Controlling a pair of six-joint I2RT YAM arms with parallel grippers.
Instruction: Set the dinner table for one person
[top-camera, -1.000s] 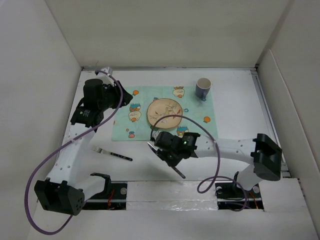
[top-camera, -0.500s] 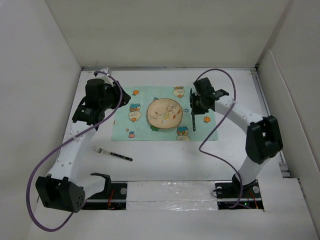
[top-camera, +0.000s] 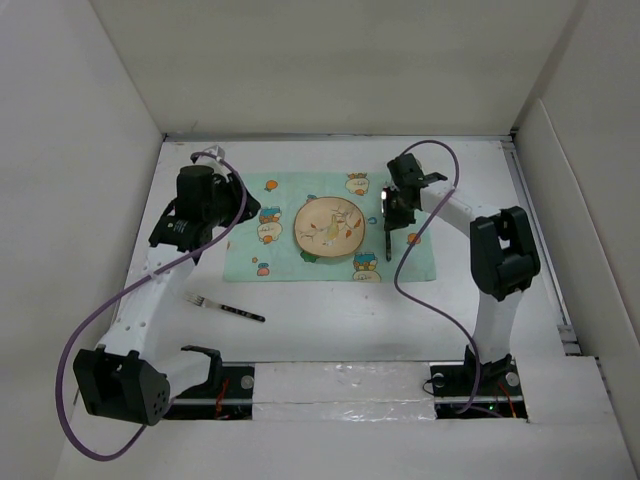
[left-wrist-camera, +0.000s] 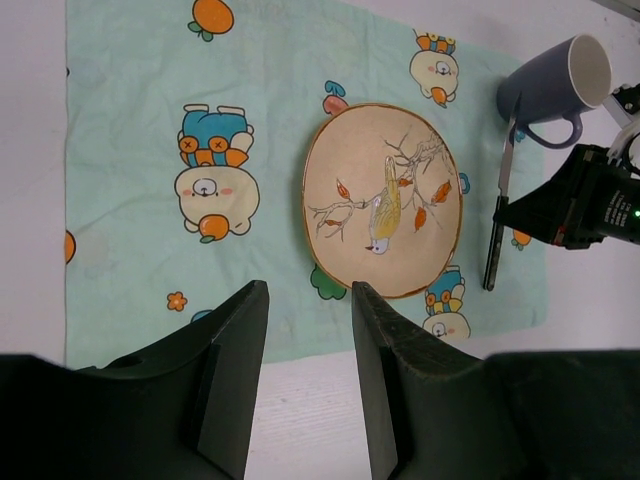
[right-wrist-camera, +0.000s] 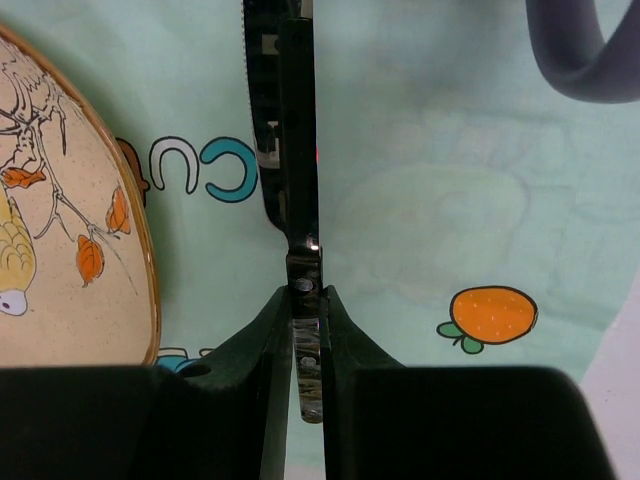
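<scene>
On the white dinner table (top-camera: 480, 290) lies a mint-green cartoon placemat (top-camera: 280, 250) with a beige bird-painted plate (top-camera: 329, 227) on it. My right gripper (top-camera: 392, 215) is shut on a black-handled knife (top-camera: 387, 240), held lengthwise over the mat just right of the plate; the wrist view shows the fingers (right-wrist-camera: 262, 350) clamped on the knife (right-wrist-camera: 298, 150). A grey-blue mug (left-wrist-camera: 560, 85) stands at the mat's far right corner. My left gripper (left-wrist-camera: 305, 300) is open and empty, above the mat's left side. A fork (top-camera: 225, 308) lies on the table, front left.
White walls (top-camera: 100, 120) enclose the table on the left, back and right. My right arm's purple cable (top-camera: 400, 290) loops over the table in front of the mat. The arm bases (top-camera: 330, 385) stand at the near edge.
My right arm has swung from the table's near middle out to the placemat's right side, carrying the knife, now beside the plate. My left arm has hardly moved.
</scene>
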